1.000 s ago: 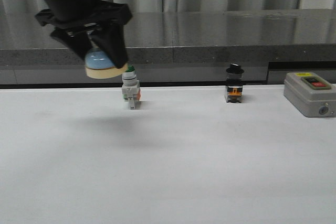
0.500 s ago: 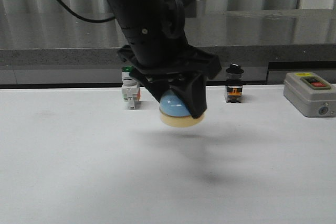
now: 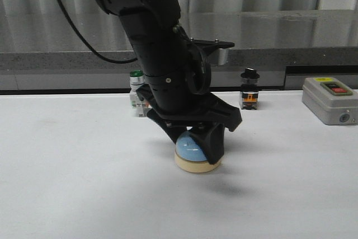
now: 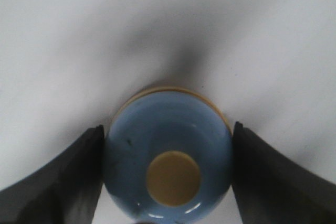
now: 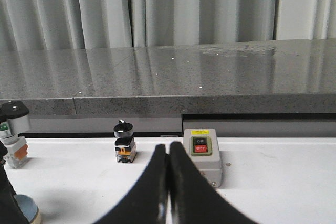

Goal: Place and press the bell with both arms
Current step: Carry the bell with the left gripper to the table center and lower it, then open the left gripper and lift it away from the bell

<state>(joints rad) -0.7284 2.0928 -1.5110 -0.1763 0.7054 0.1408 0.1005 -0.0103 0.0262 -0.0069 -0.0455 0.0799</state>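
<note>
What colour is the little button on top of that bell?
Cream, on a glossy light-blue dome; the bell's button shows best in the left wrist view.

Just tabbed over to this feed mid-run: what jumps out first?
The left claw dominates the middle of the white table, shut on the blue bell, whose cream base sits at or just above the surface. Along the back edge stand a green-capped switch, a black-knobbed switch and, far right, a grey button box. The right claw is shut and empty.

The white table (image 3: 67,194) carries the bell (image 3: 197,158) mid-table, two switches (image 3: 137,102) (image 3: 249,96) far back, and a grey box (image 3: 330,100) far right.
</note>
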